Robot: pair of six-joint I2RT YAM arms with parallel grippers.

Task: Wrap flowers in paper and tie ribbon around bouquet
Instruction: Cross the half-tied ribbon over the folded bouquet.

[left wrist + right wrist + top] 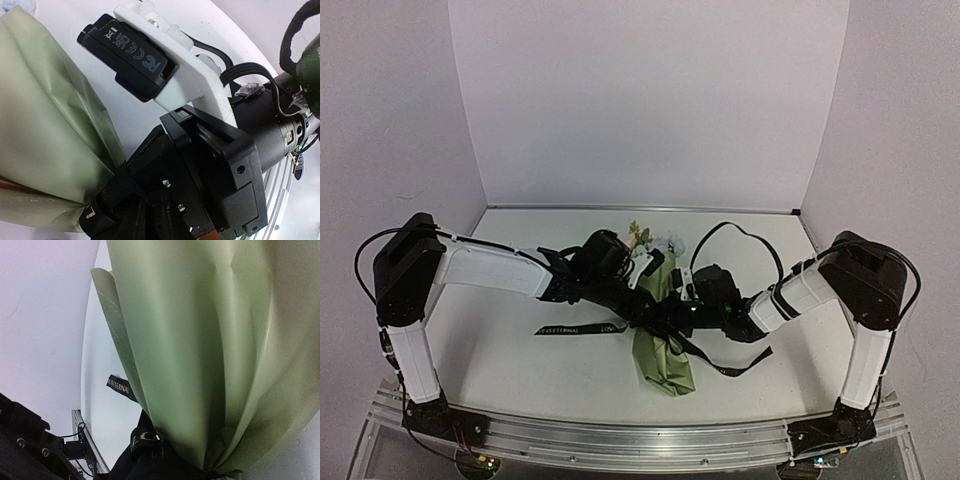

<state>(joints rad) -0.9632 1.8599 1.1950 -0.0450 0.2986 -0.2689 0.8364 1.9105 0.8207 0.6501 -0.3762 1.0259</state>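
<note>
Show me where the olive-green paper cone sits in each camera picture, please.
Top external: the olive-green paper cone lies at centre, between both arms.
Left wrist: it fills the left side.
Right wrist: it fills the top and right.
Shared landmark: the narrow black lettered fabric ribbon, left of the cone overhead and in the right wrist view.

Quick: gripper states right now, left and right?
Left gripper: cannot be told, its jaws are hidden.
Right gripper: closed, at the ribbon on the bouquet; whether it grips cannot be told.
</note>
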